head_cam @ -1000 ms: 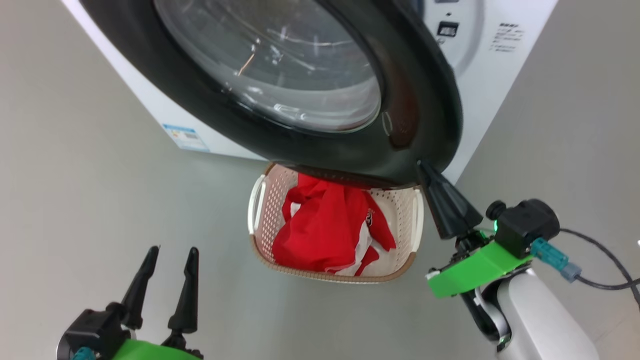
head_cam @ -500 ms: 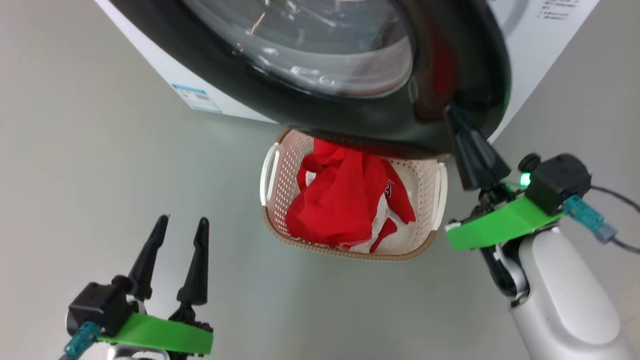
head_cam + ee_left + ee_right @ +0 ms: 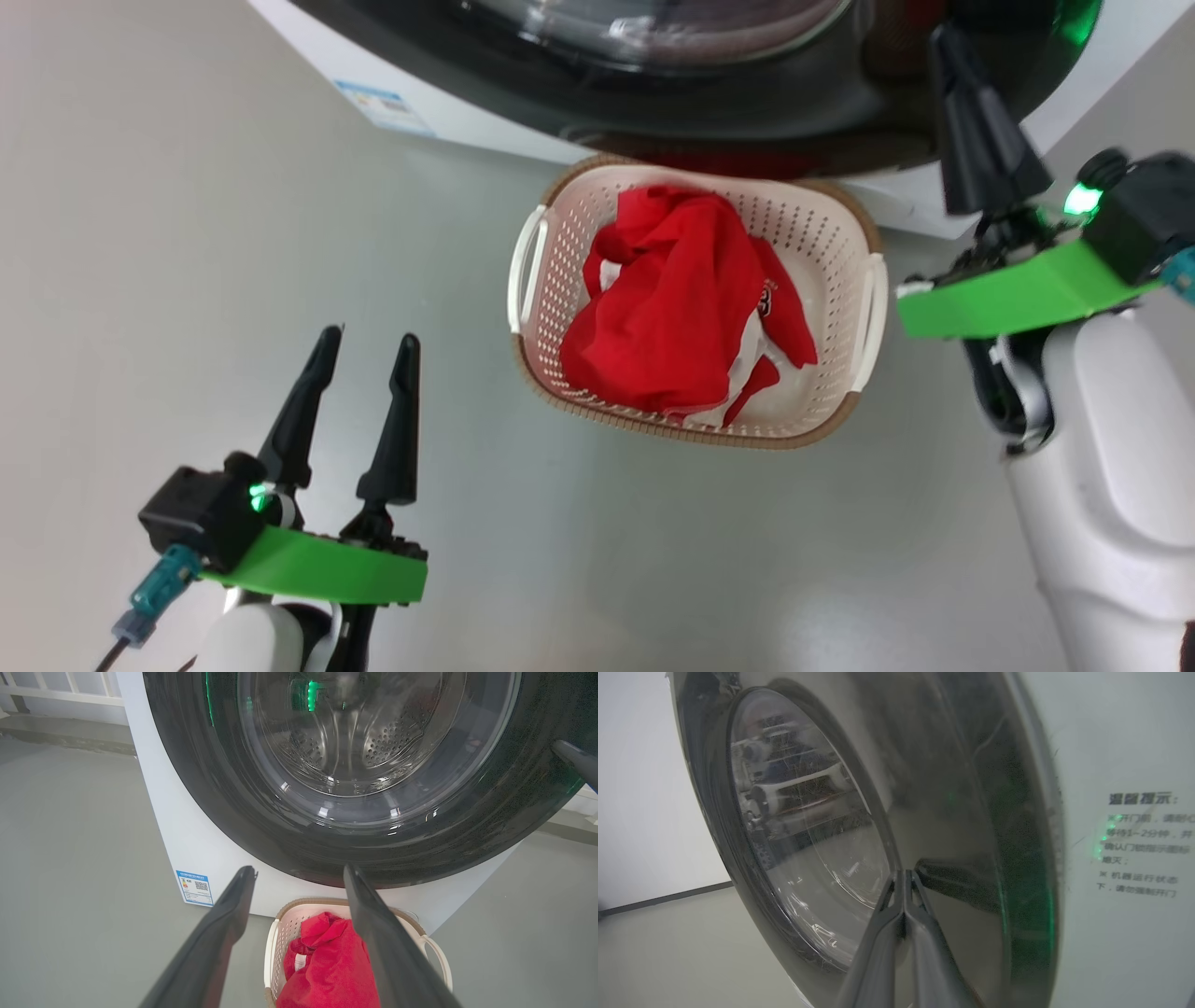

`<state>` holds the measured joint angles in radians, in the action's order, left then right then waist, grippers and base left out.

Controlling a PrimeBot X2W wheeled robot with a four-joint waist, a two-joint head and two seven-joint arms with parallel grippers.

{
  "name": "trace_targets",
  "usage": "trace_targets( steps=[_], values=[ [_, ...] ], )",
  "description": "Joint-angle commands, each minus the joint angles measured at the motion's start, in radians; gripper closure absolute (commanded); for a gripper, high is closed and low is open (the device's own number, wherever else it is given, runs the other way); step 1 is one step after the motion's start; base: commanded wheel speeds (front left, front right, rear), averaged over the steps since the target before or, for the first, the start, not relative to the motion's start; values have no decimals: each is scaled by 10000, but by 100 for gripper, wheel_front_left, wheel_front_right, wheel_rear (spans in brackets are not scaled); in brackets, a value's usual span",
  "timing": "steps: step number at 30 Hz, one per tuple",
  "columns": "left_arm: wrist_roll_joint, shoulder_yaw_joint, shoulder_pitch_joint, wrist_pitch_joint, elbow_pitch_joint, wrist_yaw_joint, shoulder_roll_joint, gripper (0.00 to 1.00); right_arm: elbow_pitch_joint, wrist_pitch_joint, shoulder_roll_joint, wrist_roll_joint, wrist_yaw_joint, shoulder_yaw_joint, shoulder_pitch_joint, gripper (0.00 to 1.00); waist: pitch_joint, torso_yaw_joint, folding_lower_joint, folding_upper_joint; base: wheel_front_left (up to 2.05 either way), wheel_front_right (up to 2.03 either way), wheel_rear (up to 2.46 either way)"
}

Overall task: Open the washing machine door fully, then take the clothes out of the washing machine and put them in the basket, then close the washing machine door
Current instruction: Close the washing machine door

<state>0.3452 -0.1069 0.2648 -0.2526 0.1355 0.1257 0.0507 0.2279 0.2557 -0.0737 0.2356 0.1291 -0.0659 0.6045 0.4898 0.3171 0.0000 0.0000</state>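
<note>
The washing machine door point(image 3: 747, 103), black-rimmed with a glass bowl, lies close against the white washing machine point(image 3: 448, 112). Whether it is latched I cannot tell. My right gripper point(image 3: 943, 35) is shut, its tip touching the door's black rim point(image 3: 952, 788) in the right wrist view, where the gripper point(image 3: 903, 873) holds nothing. The basket point(image 3: 822, 224) stands on the floor just before the machine, with the red and white clothes point(image 3: 672, 317) piled in it. My left gripper point(image 3: 370, 338) hovers open and empty left of the basket; in its own view the gripper point(image 3: 299, 871) faces the door point(image 3: 233, 788).
Grey floor point(image 3: 187, 280) spreads left of and in front of the basket. A small blue label point(image 3: 385, 105) sits low on the machine's front. Printed text point(image 3: 1143, 844) is on the white panel right of the door. Through the glass the steel drum point(image 3: 373, 742) shows.
The door has swung in toward the machine with my shut right gripper against its rim, uncovering the basket's far side. The head camera has shifted too. My left gripper stays open.
</note>
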Motion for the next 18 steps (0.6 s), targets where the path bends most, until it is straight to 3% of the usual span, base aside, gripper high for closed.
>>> trace_targets(
  steps=[1,18],
  values=[
    [103,284,215,-91,-282,50,198,0,-214,61,78,-152,16,-13,371,100,373,251,0,0,0,0,0],
    [131,279,518,-91,-255,50,141,0,-44,61,176,-223,16,189,996,100,482,261,0,0,0,0,0]
  ],
)
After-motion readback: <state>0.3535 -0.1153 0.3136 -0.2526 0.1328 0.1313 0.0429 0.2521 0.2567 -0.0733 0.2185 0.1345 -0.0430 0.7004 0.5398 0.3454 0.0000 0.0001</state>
